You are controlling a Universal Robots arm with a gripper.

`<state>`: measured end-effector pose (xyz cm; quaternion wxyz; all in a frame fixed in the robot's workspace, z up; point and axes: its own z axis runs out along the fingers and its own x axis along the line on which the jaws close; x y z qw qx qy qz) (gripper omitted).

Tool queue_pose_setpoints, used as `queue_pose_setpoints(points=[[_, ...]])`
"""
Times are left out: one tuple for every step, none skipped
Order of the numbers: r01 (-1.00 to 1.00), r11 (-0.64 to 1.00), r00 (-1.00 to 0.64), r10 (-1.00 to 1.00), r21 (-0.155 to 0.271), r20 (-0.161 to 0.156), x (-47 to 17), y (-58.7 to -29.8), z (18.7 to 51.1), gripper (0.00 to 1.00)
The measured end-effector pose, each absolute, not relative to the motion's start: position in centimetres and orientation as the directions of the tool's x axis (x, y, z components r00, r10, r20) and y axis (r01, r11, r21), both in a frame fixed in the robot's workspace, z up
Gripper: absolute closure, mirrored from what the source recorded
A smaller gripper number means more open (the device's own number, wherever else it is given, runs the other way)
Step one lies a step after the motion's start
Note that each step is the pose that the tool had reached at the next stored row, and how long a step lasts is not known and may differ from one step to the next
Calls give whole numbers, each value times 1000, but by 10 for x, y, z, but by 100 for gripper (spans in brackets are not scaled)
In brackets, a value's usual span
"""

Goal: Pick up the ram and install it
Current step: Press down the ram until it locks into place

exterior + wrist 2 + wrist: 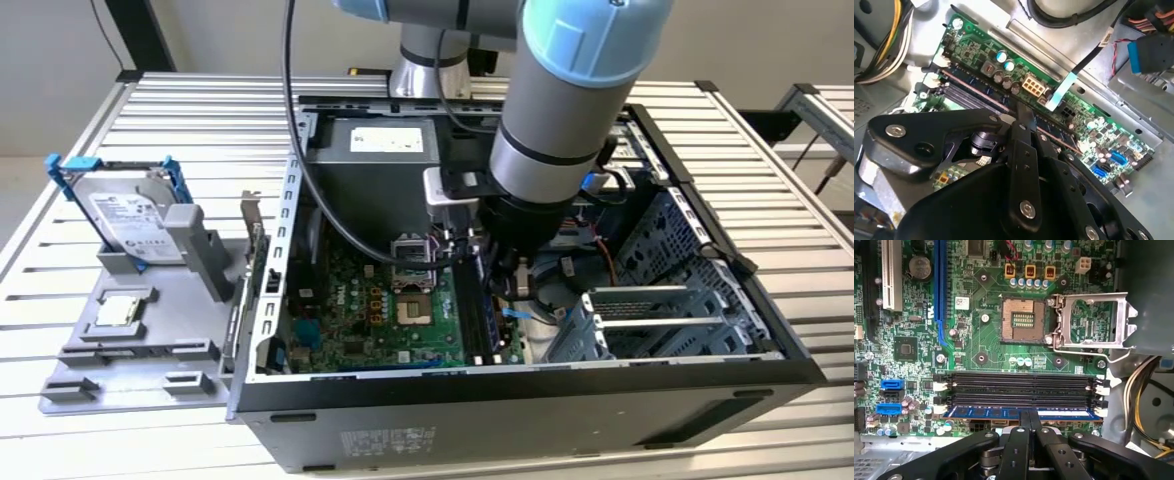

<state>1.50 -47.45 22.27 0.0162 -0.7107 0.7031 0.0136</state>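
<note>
In the exterior view, from its left: a grey plastic fixture tray [134, 345] lies on the slatted metal table [80, 180], and a silver hard drive in a blue bracket [127, 215] stands in it. To the exterior view's right sits the open black computer case [534, 400] with the green motherboard [387, 310] on its floor. The grey and pale-blue robot arm [567, 100] reaches down into the case, and its black gripper [497, 285] hangs low over the slots along the motherboard's edge.

The ram [1019, 413] is a long, narrow, thin blue circuit-board stick with dark chips and a pale label near one end. In the first wrist view it stands on edge in the black memory slot nearest the gripper [1028, 415], running the slot's full length between the white end latches [939, 409], beside the other, bare black memory slots [1019, 385]. Past those slots lies the open metal processor socket [1024, 320].

The two black fingertips [1024, 420] stand close together at the stick's middle, side by side along its upper edge, closed on each other with no board between them. In the second wrist view the gripper [1024, 117] meets the same slot line on the motherboard [1094, 125].
</note>
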Motion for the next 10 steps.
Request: queue_pose_setpoints(points=[[-1000,-11,11,-999,-4,-42,16,-475,221,100],[-1000,-11,11,-999,-4,-42,17,-475,219,100],[-1000,-11,11,-999,-4,-42,17,-475,217,100],[-1000,-10,11,-999,-4,-41,17,-475,216,100],[-1000,-10,10,-999,-3,-38,17,-475,215,100],[-1000,-10,10,-999,-3,-35,16,-474,215,100],[-1000,-9,9,-999,-3,-34,15,-474,215,100],[-1000,-8,9,-999,-2,-33,14,-474,215,100],[-1000,-8,8,-999,-2,-32,14,-474,216,100],[-1000,-8,8,-999,-2,-31,14,-474,218,100]])
